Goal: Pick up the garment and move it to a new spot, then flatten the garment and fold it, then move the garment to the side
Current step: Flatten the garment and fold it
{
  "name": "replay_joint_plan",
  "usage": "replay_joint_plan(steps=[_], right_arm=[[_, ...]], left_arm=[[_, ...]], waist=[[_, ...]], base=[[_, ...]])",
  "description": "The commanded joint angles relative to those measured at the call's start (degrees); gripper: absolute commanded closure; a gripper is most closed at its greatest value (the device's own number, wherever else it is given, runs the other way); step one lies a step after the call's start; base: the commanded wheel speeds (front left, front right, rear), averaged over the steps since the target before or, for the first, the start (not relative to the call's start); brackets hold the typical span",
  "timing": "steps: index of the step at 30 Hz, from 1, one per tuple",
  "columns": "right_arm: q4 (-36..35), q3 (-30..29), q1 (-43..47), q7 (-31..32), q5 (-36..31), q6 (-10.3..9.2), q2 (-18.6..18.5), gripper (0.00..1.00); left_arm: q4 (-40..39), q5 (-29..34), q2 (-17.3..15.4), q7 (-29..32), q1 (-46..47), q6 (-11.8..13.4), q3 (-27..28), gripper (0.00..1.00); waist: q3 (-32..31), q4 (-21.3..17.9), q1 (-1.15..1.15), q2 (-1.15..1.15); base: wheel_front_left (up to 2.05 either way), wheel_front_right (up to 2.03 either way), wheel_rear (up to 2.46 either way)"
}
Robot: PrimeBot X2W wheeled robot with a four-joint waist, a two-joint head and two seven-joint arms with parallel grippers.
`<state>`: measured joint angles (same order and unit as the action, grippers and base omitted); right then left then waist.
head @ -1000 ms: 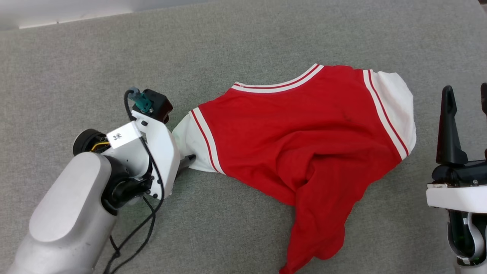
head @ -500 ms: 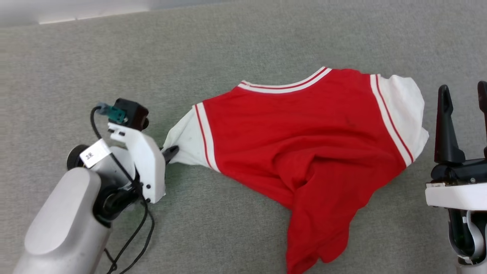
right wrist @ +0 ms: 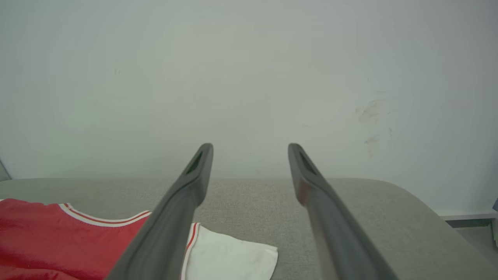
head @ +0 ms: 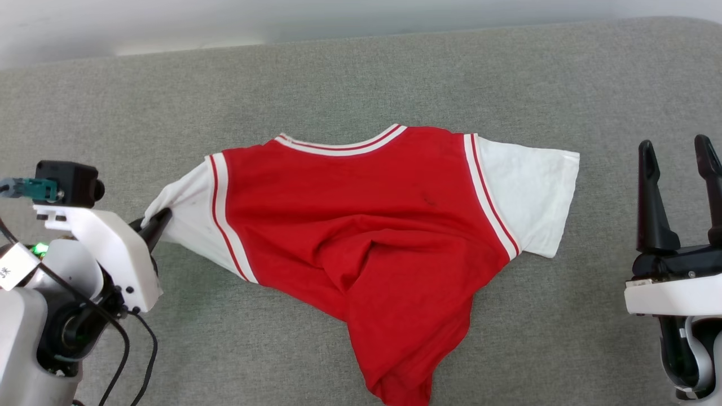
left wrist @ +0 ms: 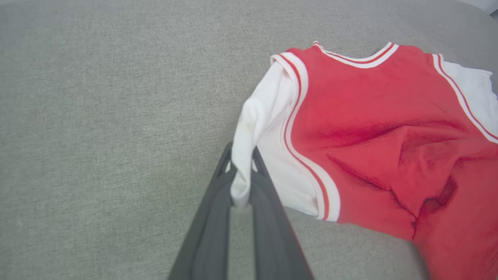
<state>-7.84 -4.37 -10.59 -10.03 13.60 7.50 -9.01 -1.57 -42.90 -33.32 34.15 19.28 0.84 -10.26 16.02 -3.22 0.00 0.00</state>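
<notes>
The garment (head: 361, 225), a red jersey T-shirt with white sleeves and striped trim, lies spread across the grey cushion with its plain side up; its chest lettering is hidden. Its lower body bunches into a fold toward the front (head: 400, 349). My left gripper (head: 158, 220) is shut on the edge of the white sleeve nearest it, and in the left wrist view the sleeve (left wrist: 249, 132) is pinched between the fingers (left wrist: 218, 194). The right gripper (head: 677, 152) stands open, to the right of the other sleeve (head: 530, 197) and clear of it; its fingers (right wrist: 186, 194) hold nothing.
The grey fabric surface (head: 361, 73) stretches all round the garment, with its back edge meeting a pale wall (right wrist: 249, 77). Its rounded right corner (right wrist: 420, 202) drops off beyond the right gripper. A black cable (head: 141, 349) hangs from my left arm.
My left gripper has pulled the sleeve leftward, stretching the garment out flatter; the far sleeve now lies spread. The camera has also shifted. The right gripper has stayed open and in place.
</notes>
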Motion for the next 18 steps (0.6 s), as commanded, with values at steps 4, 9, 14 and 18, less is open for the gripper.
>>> replay_joint_plan(steps=[4,9,14,18], right_arm=[[0.3,0.6,0.4,0.3,-0.3,-0.02,0.1,0.0],[0.6,1.1,-0.2,0.4,-0.3,-0.02,-0.1,0.0],[1.0,1.3,-0.1,0.9,-0.7,-0.02,-0.1,0.0],[1.3,0.9,1.0,1.4,-0.6,-0.02,-0.1,0.0]], left_arm=[[-0.9,-0.8,-0.7,1.1,-2.4,1.2,0.8,1.0],[2.1,-0.2,0.8,0.0,-2.4,2.2,0.1,0.33],[5.4,1.6,1.4,-2.0,-2.7,2.8,-1.0,0.0],[5.1,4.4,2.5,-10.3,-1.7,1.0,-0.9,0.0]], waist=[[0.3,0.0,0.0,0.0],[0.4,0.0,0.0,0.0],[-0.3,0.4,0.0,0.0],[-1.9,1.5,0.0,0.0]], base=[[0.0,0.0,0.0],[0.0,0.0,0.0],[0.0,0.0,0.0],[0.0,0.0,0.0]])
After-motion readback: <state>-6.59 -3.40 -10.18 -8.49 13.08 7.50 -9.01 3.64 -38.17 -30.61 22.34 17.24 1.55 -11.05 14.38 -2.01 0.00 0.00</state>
